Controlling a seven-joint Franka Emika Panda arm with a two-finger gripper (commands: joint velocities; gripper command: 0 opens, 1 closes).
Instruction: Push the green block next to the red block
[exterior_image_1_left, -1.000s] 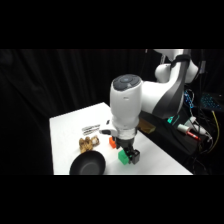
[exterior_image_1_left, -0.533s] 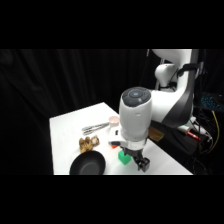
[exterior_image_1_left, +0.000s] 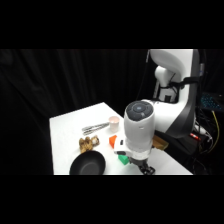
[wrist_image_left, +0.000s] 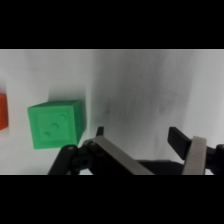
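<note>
Black pan (exterior_image_1_left: 87, 164) at table (exterior_image_1_left: 65, 135) front; tongs (exterior_image_1_left: 96, 128), pale cup (exterior_image_1_left: 114, 121) behind.

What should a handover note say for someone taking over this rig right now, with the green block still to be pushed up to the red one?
End effector: open, holding nothing, low over the table beside the green block; in the wrist view the block sits just outside one finger, not between the two.
Green block: on the table near its front edge, right of the black pan.
Red block: just beyond the green one, on the side away from the end effector; white table shows between them.
Done: approach only.
Left: push the green block across the gap to the red one.
</note>
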